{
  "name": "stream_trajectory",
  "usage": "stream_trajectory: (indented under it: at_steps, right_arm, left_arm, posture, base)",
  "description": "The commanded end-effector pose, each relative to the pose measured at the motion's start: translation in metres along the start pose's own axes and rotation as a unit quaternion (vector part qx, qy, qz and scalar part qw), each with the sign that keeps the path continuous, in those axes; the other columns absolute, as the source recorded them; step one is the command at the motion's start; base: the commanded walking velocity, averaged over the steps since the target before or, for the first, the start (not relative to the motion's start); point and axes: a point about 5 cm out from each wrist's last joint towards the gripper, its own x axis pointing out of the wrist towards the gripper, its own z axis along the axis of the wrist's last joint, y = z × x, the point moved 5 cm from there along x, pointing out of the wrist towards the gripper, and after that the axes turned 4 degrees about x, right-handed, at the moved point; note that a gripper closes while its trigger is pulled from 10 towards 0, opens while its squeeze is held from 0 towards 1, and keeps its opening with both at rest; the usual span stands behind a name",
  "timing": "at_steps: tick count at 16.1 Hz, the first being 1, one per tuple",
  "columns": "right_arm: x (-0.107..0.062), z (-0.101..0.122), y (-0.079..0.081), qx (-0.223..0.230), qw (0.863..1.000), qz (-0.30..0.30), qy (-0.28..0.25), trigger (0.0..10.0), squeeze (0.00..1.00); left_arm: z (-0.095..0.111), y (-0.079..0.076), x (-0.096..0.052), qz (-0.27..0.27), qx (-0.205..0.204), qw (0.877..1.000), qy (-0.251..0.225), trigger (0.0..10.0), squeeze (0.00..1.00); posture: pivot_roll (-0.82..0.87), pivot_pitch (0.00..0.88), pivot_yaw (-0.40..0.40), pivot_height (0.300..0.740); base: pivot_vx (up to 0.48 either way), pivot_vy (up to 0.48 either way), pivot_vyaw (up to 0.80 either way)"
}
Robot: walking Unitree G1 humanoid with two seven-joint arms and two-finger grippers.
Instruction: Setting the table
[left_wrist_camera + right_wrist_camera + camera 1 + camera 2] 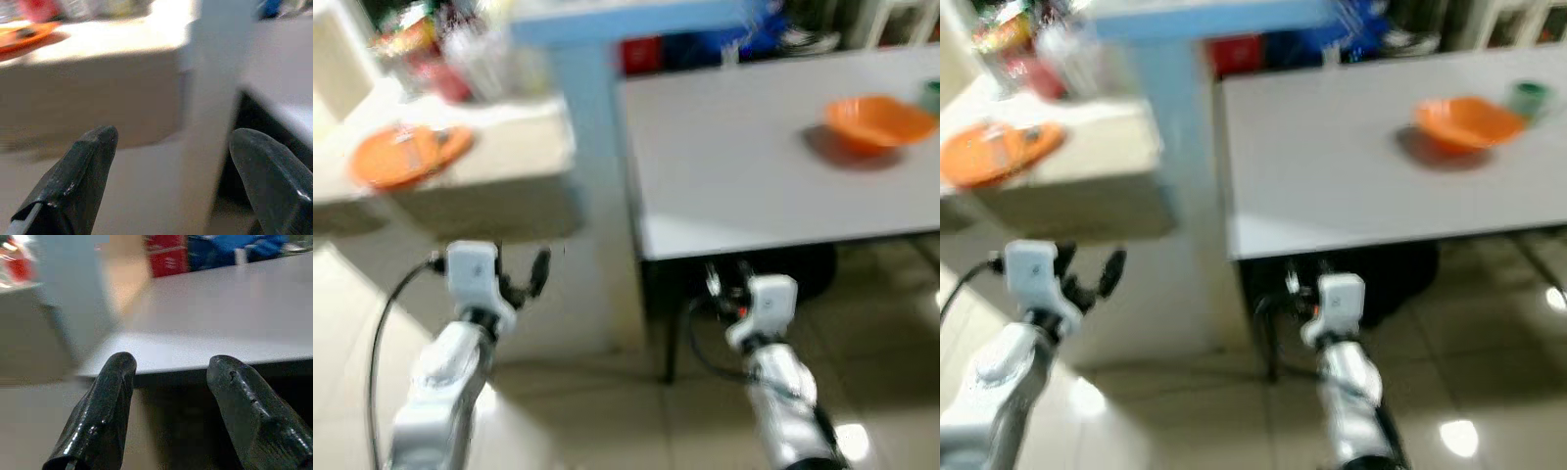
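The views are blurred. An orange plate [409, 154] with something small on it lies on a pale counter [499, 166] at the left. An orange bowl [878, 121] rests on the far right part of a white table [734, 186], with a green cup [1529, 98] just beyond it. My left gripper [524, 279] hangs open and empty below the counter's front edge, its fingers [93, 161] spread wide. My right gripper [720, 289] is open and empty too, low in front of the table's near edge [195, 355].
A light blue pillar [592, 127] stands between counter and table. Jars and packets [440, 49] crowd the counter's back. Red and blue boxes [646, 49] sit behind the table. Dark space lies under the table, and glossy tiled floor [607, 392] below my arms.
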Motion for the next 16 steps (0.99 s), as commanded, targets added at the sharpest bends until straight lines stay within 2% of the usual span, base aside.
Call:
stream_trajectory:
  at_steps: [1, 6, 7, 8, 11, 14, 16]
  right_arm:
    - [0.002, 0.006, -0.003, -0.007, 1.0, 0.002, -0.01, 10.0, 0.0]
    - [0.001, 0.009, -0.001, -0.009, 1.0, 0.002, -0.015, 10.0, 0.0]
    - [0.003, 0.018, 0.002, -0.015, 0.999, 0.006, -0.035, 10.0, 0.0]
    - [0.006, 0.037, 0.007, -0.028, 0.997, 0.01, -0.073, 10.0, 0.0]
    - [0.01, 0.057, 0.021, -0.032, 0.994, 0.029, -0.101, 10.0, 0.0]
    - [0.014, 0.063, 0.02, -0.035, 0.994, 0.031, -0.101, 10.0, 0.0]
    - [0.014, 0.062, 0.018, -0.041, 0.994, 0.033, -0.094, 10.0, 0.0]
  left_arm:
    - [0.007, -0.002, 0.003, -0.002, 0.003, 1.0, -0.008, 10.0, 0.0]
    - [0.008, -0.006, 0.004, -0.012, 0.006, 1.0, -0.012, 10.0, 0.0]
    - [0.009, -0.006, 0.003, -0.011, 0.005, 1.0, -0.017, 10.0, 0.0]
    - [0.007, 0.002, 0.001, 0.017, -0.007, 1.0, -0.018, 10.0, 0.0]
    - [0.006, 0.01, -0.002, 0.043, -0.026, 0.998, -0.03, 10.0, 0.0]
    - [0.004, 0.006, 0.003, 0.045, -0.033, 0.998, -0.032, 10.0, 0.0]
    - [0.006, -0.002, 0.007, 0.036, -0.017, 0.999, -0.034, 10.0, 0.0]
  posture:
    - [-0.11, 0.007, 0.131, 0.74]
    - [-0.11, 0.011, 0.136, 0.74]
    - [-0.11, 0.012, 0.138, 0.74]
    - [-0.11, 0.012, 0.139, 0.74]
    - [-0.12, 0.017, 0.136, 0.74]
    - [-0.14, 0.01, 0.12, 0.74]
    - [-0.15, 0.005, 0.116, 0.74]
  base:
    - [0.0, 0.48, 0.0]
    - [0.0, 0.48, 0.0]
    - [0.0, 0.0, 0.0]
    - [0.0, 0.0, 0.0]
    - [0.0, 0.0, 0.0]
    - [0.0, 0.0, 0.0]
    - [0.0, 0.0, 0.0]
